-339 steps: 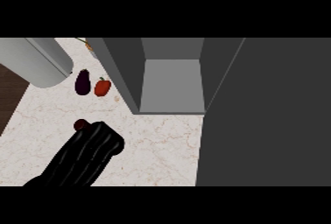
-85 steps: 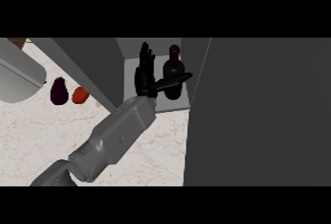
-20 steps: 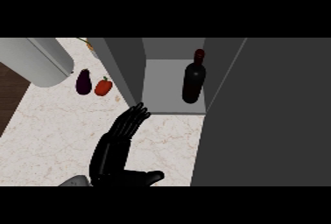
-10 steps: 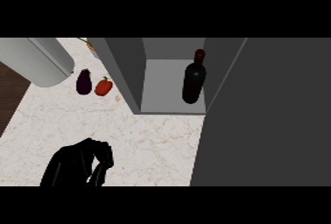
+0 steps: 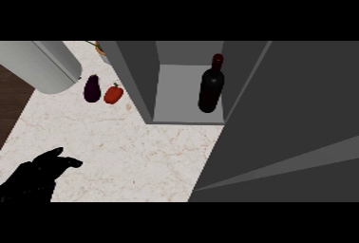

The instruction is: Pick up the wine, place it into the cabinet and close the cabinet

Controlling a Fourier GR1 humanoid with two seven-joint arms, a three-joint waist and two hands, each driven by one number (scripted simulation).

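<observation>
The wine bottle (image 5: 212,85) stands upright inside the open cabinet (image 5: 175,102), at two o'clock from the left hand (image 5: 35,178) and well apart. The cabinet door (image 5: 294,109), out at three o'clock, wants closing. The hand holds nothing; spread or curled, I cannot tell

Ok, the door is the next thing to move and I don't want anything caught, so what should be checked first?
1. Wine bottle inside the cabinet, upright: ok.
2. Left hand apart from the bottle, low at the view's left: ok.
3. Cabinet door shut: not ok, it stands open.
4. Eggplant and red pepper outside the cabinet, left of it, away from the door: ok.
5. Right hand ready for the door: cannot tell, out of view.
</observation>
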